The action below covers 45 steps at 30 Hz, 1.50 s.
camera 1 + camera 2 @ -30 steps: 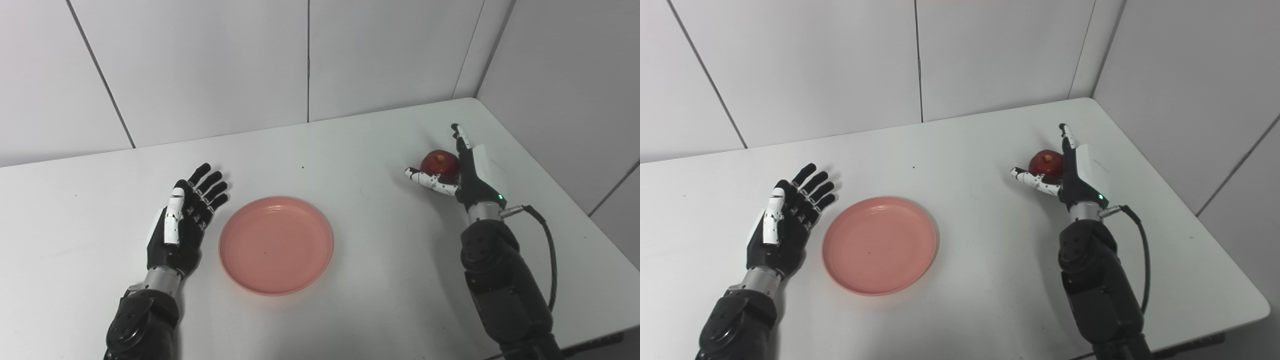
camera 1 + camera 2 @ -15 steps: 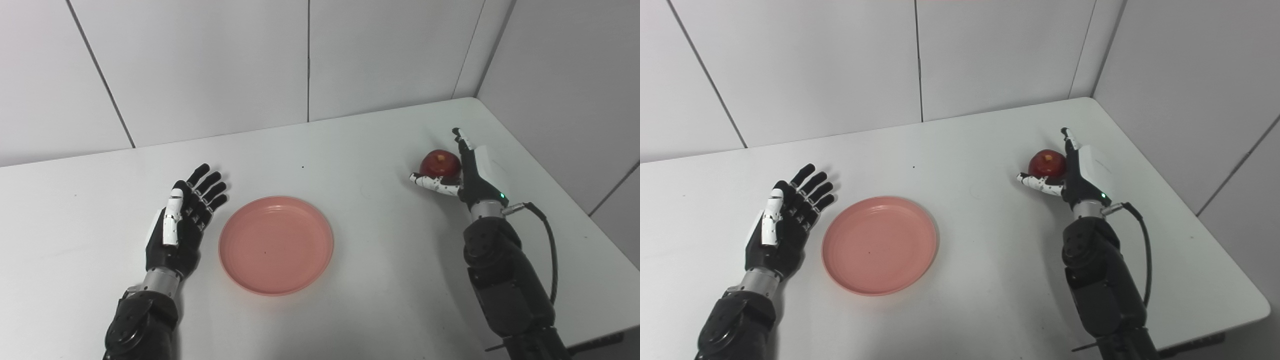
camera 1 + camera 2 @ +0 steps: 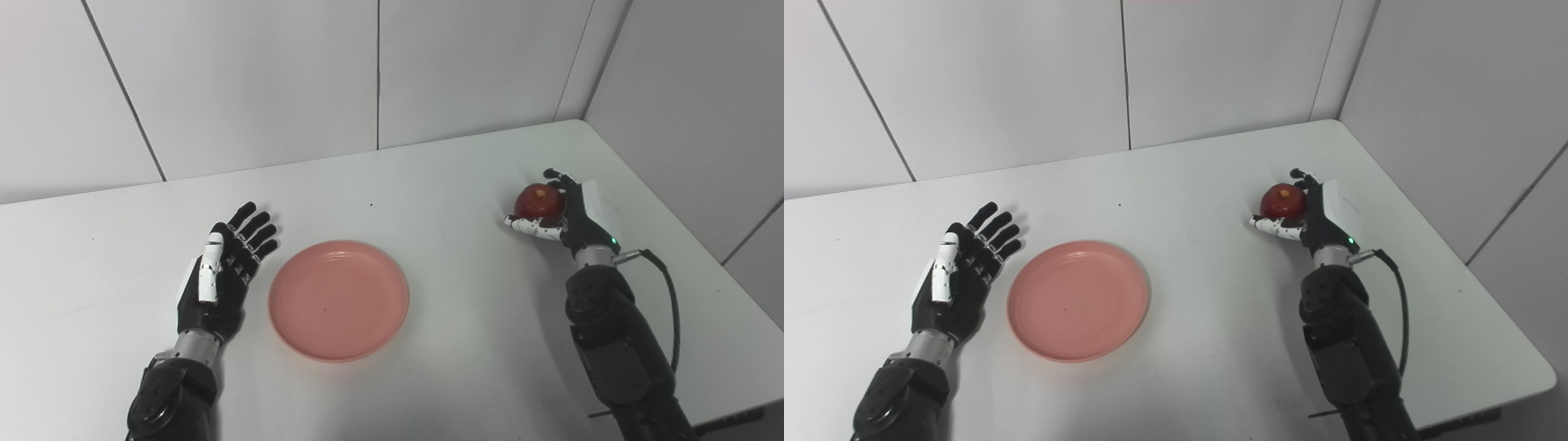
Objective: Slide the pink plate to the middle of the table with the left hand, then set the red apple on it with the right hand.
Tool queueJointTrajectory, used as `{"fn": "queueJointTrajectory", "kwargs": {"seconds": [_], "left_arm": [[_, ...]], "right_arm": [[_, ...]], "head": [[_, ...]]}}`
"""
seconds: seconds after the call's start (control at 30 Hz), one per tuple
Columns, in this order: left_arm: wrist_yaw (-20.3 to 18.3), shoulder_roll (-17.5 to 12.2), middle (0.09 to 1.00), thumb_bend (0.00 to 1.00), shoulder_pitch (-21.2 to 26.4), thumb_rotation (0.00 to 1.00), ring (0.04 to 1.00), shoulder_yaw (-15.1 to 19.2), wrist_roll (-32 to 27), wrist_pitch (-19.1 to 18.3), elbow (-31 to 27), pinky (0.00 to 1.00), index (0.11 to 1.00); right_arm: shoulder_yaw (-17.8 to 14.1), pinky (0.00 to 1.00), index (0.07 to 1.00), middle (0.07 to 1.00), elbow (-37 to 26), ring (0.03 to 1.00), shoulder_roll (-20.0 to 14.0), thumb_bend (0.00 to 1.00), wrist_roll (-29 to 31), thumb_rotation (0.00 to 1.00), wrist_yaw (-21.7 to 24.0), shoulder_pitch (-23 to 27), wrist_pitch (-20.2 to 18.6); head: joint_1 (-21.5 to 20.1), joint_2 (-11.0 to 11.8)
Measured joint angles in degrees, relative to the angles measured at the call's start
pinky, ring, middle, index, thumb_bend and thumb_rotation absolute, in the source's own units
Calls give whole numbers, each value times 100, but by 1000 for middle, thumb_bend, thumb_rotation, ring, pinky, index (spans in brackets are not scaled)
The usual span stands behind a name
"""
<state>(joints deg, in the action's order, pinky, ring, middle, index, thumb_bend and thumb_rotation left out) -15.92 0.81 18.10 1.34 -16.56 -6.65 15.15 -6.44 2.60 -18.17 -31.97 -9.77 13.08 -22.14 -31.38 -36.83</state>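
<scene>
The right hand (image 3: 566, 211) has its fingers curled around the red apple (image 3: 539, 200) near the table's (image 3: 441, 184) right edge, thumb underneath, while the left hand (image 3: 223, 275) lies flat and empty, fingers spread, just beside the pink plate (image 3: 338, 300). From where I stand the hold looks shallow, so the round fruit could roll out on lifting and off that edge.

Bright, even overhead light; soft faint shadows; sharp, glare-free frames.
</scene>
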Motion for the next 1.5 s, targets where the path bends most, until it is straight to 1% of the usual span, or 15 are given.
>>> {"fn": "queueJointTrajectory", "kwargs": {"seconds": [0.07, 0.13, 0.17, 0.2, 0.23, 0.3, 0.53, 0.67, 0.8, 0.93, 1.03, 1.1, 1.23, 1.37, 1.5], "left_arm": [[0, 0, 856, 338, 0, 1000, 856, 2, 0, -40, -7, 859, 841], [0, 0, 856, 338, 0, 1000, 856, 7, 0, -52, -14, 859, 842], [0, 0, 857, 338, -1, 1000, 856, 8, 0, -55, -16, 858, 843], [0, 0, 857, 338, -1, 1000, 856, 10, 0, -62, -18, 857, 844], [0, 0, 857, 337, -1, 1000, 857, 10, 0, -70, -22, 858, 844], [1, -1, 859, 336, -2, 1000, 859, 9, 0, -94, -39, 861, 845], [1, 0, 865, 333, -6, 1000, 865, 6, 0, -118, -57, 870, 850], [1, 0, 864, 335, -6, 1000, 864, 6, 0, -118, -56, 864, 848], [1, 1, 864, 335, -6, 1000, 863, 6, 0, -118, -55, 866, 851], [2, 7, 860, 332, -6, 1000, 857, 4, 0, -118, -56, 860, 847], [26, 11, 855, 334, -14, 1000, 853, -15, 4, -118, -56, 856, 847], [57, 19, 854, 335, -15, 1000, 852, -35, 8, -118, -61, 854, 847], [97, 22, 847, 338, -39, 1000, 847, -58, 36, -118, -103, 850, 841], [163, 45, 847, 337, -61, 1000, 847, -77, 66, -118, -146, 846, 838], [247, 82, 846, 338, -87, 1000, 844, -108, 90, -118, -196, 839, 835]], "right_arm": [[-14, 465, 605, 592, 66, 534, -1, 809, 80, 177, -109, 1, 143], [-14, 448, 587, 576, 107, 515, -1, 790, 118, 167, -219, 1, 237], [-13, 427, 528, 554, 127, 497, -3, 631, 120, 154, -263, 3, 262], [-7, 420, 509, 547, 184, 491, -8, 577, 118, 149, -333, 12, 328], [5, 403, 495, 529, 261, 476, -18, 543, 115, 146, -394, 26, 405], [42, 390, 487, 516, 336, 468, -49, 523, 92, 144, -467, 53, 482], [120, 388, 485, 512, 513, 469, -118, 515, 46, 141, -577, 144, 538], [102, 365, 485, 496, 537, 449, -117, 514, 153, 139, -621, 144, 585], [33, 403, 486, 513, 485, 476, -111, 514, 302, 141, -672, 140, 614], [-80, 388, 486, 489, 114, 452, -87, 513, 459, 139, -668, 113, 615], [-70, 390, 487, 487, -368, 448, -58, 512, 470, 141, -658, 106, 615], [-52, 388, 487, 490, -520, 451, -46, 513, 467, 140, -603, 109, 608], [69, 400, 486, 500, -983, 464, 21, 514, 379, 143, -432, 108, 583], [249, 385, 486, 497, -1463, 455, 62, 513, 177, 141, -231, 158, 501], [403, 379, 486, 500, -1740, 450, 261, 512, 145, 139, -15, 268, 448]], "head": [[0, 0], [9, 0], [17, -9], [18, -9], [18, -9], [35, -18], [53, -18], [70, -18], [149, -9], [237, 0], [290, 0], [360, 9], [448, 9], [519, 9], [606, 18]]}}
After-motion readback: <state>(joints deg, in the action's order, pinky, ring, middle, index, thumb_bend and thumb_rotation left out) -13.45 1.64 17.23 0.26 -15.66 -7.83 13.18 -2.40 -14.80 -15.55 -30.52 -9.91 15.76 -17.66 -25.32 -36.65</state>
